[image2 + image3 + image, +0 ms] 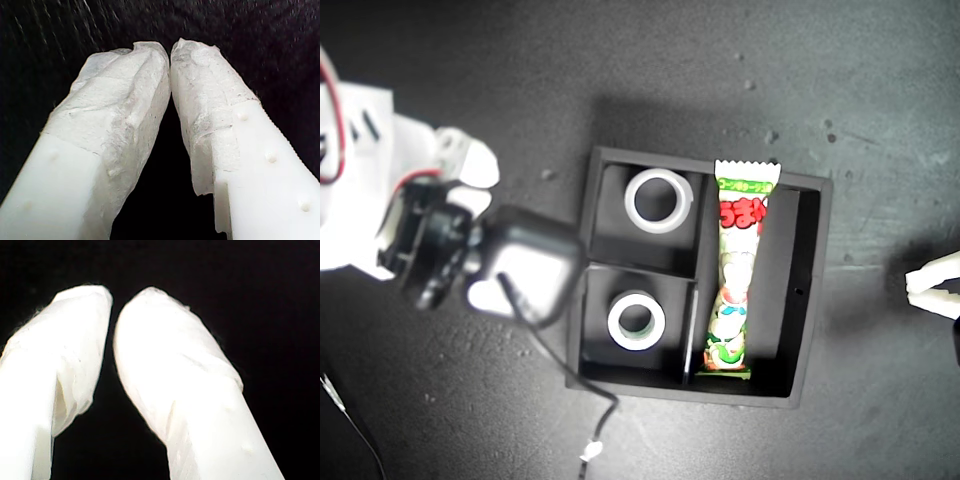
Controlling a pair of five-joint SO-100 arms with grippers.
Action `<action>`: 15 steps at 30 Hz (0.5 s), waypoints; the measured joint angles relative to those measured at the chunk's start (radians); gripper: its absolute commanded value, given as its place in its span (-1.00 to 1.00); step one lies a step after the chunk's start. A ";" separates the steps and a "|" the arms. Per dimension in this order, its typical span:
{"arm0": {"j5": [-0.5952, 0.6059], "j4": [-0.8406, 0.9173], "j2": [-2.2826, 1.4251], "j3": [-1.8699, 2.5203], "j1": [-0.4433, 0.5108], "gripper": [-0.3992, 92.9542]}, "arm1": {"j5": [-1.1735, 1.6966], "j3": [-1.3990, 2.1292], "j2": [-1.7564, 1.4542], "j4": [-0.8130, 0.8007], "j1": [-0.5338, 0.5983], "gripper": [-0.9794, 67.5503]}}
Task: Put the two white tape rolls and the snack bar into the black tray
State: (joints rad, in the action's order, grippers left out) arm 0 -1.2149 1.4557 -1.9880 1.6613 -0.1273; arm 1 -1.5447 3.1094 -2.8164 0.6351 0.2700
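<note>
The black tray [782, 300] lies in the middle of the exterior view. One white tape roll [631, 200] sits in its upper small compartment and the other white tape roll [614, 322] in the lower one. The snack bar [738, 270] lies lengthwise in the long compartment. My first gripper [170, 50] is shut, its tape-wrapped tips touching over bare dark surface. My second gripper [112, 302] is shut too and holds nothing. One arm [450, 240] stands just beside the tray at the exterior view's left. White fingers [930, 285] show at its right edge. The wrist views do not show which arm is which.
The tray rests on a dark mat [880, 120] with a few pale specks. A black cable [570, 370] trails from the arm at the exterior view's left past the tray's lower corner. Red wires [332, 130] run along that arm's white body.
</note>
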 measured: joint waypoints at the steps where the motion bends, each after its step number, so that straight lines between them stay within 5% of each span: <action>1: -0.006 -0.054 -0.064 0.103 0.008 -0.99 | -0.008 0.000 0.000 0.040 -0.006 -0.98; 7: -0.060 -0.296 -0.370 0.621 0.071 -0.99 | 0.025 0.000 -0.005 0.106 -0.035 -0.84; 15: -0.140 -0.449 -0.548 0.971 0.138 -0.99 | -0.029 0.003 -0.023 0.189 -0.146 -0.99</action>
State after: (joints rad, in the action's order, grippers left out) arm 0 -1.3545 1.0063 -2.5357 2.6323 0.0107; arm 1 -1.5739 3.1124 -2.8394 0.8237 0.1243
